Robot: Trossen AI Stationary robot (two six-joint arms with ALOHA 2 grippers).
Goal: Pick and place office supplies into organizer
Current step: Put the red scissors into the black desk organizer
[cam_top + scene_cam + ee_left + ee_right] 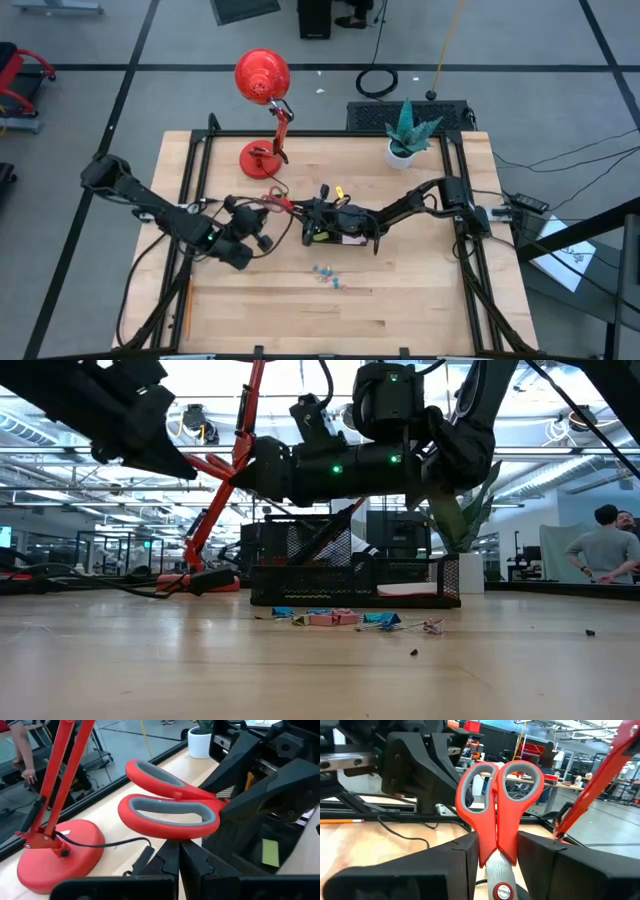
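Red-handled scissors [496, 805] clamped between the fingers of the right gripper [495, 865], gripped at the base of the handles just above the pivot screw; handle loops projecting forward, away from the wrist. In the high view, right gripper [312, 215] located at frame centre, at the left end of the organizer [340, 228], scissors [275, 203] extending left of it. Same scissors [170, 802] visible in the left wrist view, handle loops just ahead of the left gripper [179, 865], whose fingers [165, 862] are pressed together and grip nothing. In the high view, left gripper [258, 215] positioned centre-left, close beside the scissors handles; contact cannot be told.

Organizer [355, 575] seated on the table [420, 310], centre of the low view, beneath the right arm. Tiny blue clips [326, 275] lying loose on the table, below the organizer in the high view. Orange pencil [187, 308] lying at lower left of the table, well apart. Red desk lamp [262, 110] at upper centre-left, white plant pot [402, 152] at upper right.
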